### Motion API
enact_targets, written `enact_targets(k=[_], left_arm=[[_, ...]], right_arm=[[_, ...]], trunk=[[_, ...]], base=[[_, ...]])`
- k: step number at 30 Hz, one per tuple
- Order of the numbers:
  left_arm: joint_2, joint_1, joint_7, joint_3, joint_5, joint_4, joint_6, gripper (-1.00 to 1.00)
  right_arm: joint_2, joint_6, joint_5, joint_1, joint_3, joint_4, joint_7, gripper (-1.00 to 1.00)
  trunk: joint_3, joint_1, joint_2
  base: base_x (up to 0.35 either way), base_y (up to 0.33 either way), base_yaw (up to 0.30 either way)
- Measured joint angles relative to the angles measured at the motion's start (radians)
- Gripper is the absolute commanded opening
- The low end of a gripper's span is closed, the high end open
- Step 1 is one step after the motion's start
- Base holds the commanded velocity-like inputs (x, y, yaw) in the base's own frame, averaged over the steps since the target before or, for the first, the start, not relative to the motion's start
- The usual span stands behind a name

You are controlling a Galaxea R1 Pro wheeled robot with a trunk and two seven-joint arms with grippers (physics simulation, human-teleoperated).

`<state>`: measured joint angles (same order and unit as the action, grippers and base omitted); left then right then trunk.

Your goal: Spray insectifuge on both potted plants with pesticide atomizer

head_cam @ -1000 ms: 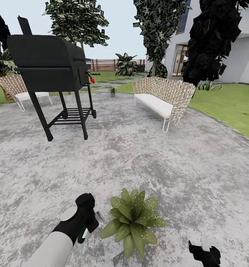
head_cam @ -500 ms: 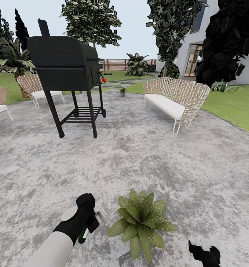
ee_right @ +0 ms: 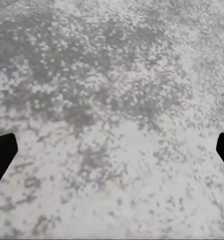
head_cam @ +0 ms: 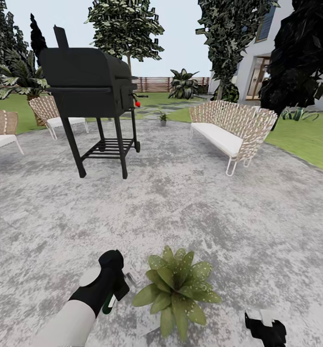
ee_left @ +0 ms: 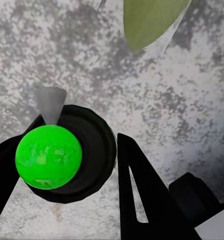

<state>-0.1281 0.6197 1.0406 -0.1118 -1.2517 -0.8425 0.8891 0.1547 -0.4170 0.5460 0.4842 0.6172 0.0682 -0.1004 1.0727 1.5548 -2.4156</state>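
Far left in the head view, 2 wicker chairs (head_cam: 53, 113) stand at the edge of the stone patio (head_cam: 190, 202), with the black grill (head_cam: 91, 91) just right of them. Low in that view, the left tool (head_cam: 117, 282) is clamped on the pesticide atomizer (head_cam: 109, 302), of which a short dark green stretch with a white band peeks out below the black wrist; the rest is hidden by the arm. The left wrist view gives what the head view cannot: the atomizer (ee_left: 49, 156) seen end-on, a bright green round top in a dark collar with a pale grey nozzle, black fingers (ee_left: 147, 200) close on either side, and a single leaf tip (ee_left: 147, 20) cut off at the frame's edge.

Just right of that tool sits 1 potted plant (head_cam: 176, 288), a low speckled rosette whose pot is hidden under the leaves. A second small plant (head_cam: 162, 117) stands far back at the patio's rim (too small to make out in detail). Right of centre is a wicker sofa (head_cam: 231, 130), with lawn (head_cam: 308, 140) and a white house (head_cam: 272, 58) beyond.

At the lower right the right tool (head_cam: 264, 330) is cut off by the frame edge; its wrist view shows 2 black fingertips (ee_right: 2, 157) wide apart over bare patio (ee_right: 112, 120).
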Motion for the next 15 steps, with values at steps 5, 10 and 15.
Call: enact_targets(k=[5,10,15], left_arm=[[-0.003,0.015,0.003,0.0,0.0,-0.003,0.004,-1.0],[-0.023,0.075,0.042,0.0,0.003,-0.008,0.009,-1.0],[-0.019,0.107,0.197,-0.045,-0.017,-0.008,-0.004,-1.0]], right_arm=[[0.0,0.0,0.0,0.0,-0.001,0.0,0.0,1.0],[0.0,0.0,0.0,0.0,0.0,0.0,0.0,1.0],[0.0,0.0,0.0,0.0,0.0,0.0,0.0,1.0]], trunk=[[0.0,0.0,0.0],[0.0,-0.001,0.0],[0.0,-0.001,0.0]], base=[[-0.32,-0.009,0.0],[-0.028,0.0,0.0],[-0.001,0.0,0.0]])
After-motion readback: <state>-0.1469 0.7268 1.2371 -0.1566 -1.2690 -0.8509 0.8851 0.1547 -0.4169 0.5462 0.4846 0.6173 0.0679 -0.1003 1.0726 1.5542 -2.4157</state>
